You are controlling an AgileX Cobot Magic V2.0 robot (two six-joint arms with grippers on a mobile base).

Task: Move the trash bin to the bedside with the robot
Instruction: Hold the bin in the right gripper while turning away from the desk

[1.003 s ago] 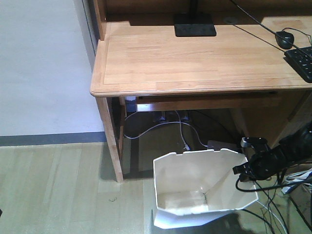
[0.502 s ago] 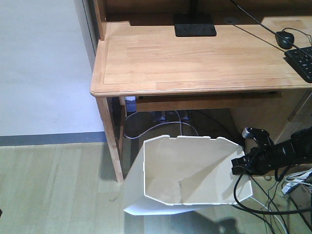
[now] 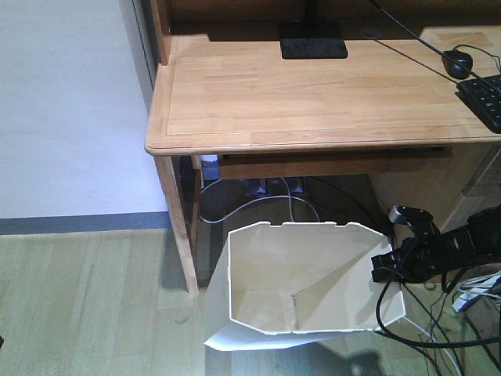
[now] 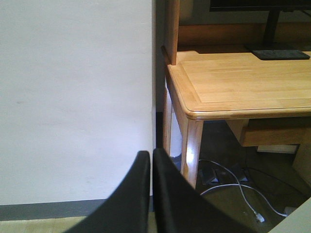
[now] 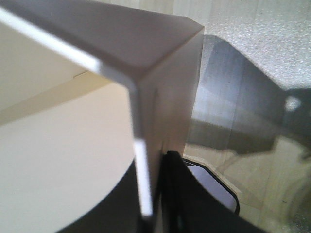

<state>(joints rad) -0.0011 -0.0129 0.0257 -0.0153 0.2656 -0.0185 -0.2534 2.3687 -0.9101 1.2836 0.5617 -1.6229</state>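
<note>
trash bin [image 3: 305, 270] tilted, mouth up toward the front camera, at 6 o'clock in that view, just in front of the desk [image 3: 313, 94]. right gripper [image 3: 389, 265] clamped on the bin's rim wall at its 3 o'clock. left gripper [image 4: 151, 191] fingers pressed together, holding nothing, white wall [image 4: 73, 97] at its 10 o'clock.

The bin [image 3: 305, 274] is smooth, matt white plastic. The desk [image 3: 313, 94], at twelve o'clock from it, is light wood with a soft sheen and clear grain; the floor [image 3: 86, 305] at eight o'clock looks like pale wooden planks.
</note>
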